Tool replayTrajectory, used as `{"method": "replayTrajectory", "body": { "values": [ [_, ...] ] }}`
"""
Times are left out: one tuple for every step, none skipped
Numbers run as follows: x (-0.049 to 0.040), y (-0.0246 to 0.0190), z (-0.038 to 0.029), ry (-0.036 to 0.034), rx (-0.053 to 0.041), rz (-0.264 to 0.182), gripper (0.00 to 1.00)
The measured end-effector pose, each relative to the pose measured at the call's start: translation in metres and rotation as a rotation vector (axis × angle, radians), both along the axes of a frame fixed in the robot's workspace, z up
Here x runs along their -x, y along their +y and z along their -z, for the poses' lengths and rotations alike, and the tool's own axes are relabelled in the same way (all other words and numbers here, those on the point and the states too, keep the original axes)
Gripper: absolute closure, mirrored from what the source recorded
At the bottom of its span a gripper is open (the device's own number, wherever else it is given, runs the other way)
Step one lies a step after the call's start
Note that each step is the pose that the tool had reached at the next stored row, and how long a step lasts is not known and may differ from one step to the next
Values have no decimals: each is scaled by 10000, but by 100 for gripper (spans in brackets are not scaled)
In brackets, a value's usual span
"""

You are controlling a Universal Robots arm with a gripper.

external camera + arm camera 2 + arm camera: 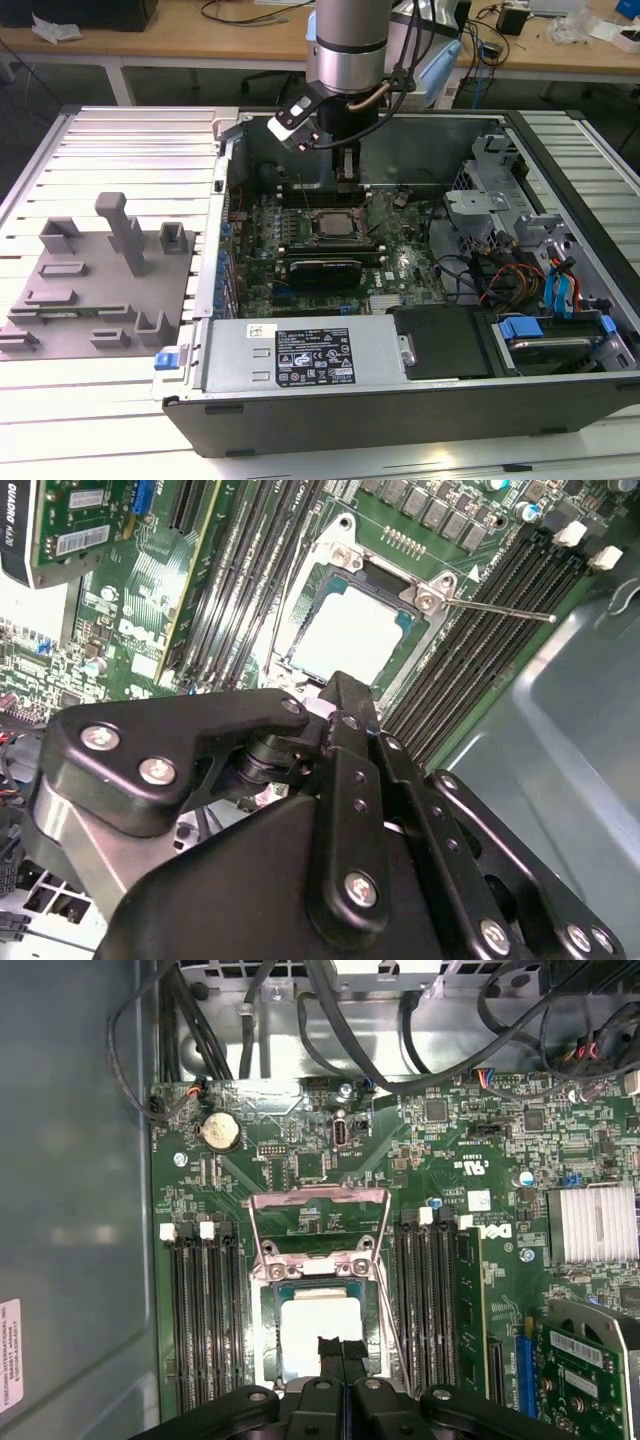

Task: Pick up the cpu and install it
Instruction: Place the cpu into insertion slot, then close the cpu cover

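The cpu [320, 1318], a pale square, lies in the metal-framed socket [312, 1269].

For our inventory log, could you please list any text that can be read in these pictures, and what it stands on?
"QUADRO K620" on the graphics card and "DELL" on the motherboard can be quoted with confidence.
Black label on the power supply, exterior view: too small.
White sticker on the case wall, first wrist view: too small.
Card stickers, second wrist view: blurred.
Motherboard silkscreen, both wrist views: a maker's mark, tiny codes.
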State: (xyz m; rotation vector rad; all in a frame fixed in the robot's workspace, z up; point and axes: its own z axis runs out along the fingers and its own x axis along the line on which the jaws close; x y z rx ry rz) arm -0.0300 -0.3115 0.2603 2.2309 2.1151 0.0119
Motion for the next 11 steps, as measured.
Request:
{"method": "replayTrajectory", "body": {
  "values": [
    [0,0,1,0,-1,1,89],
    [0,0,0,1,0,-4,89],
    [-2,0,1,1,-1,-34,89],
    [-2,1,1,0,-1,-47,89],
    [-2,1,1,0,-1,-48,89],
    [-3,0,1,0,-1,-56,89],
    [-3,0,1,0,0,-63,89],
    [-3,0,1,1,-1,-66,89],
    [-3,0,1,0,-1,-67,89],
    [-3,0,1,0,-1,-67,89],
    [-3,0,1,0,-1,-68,89]
  ]
}}
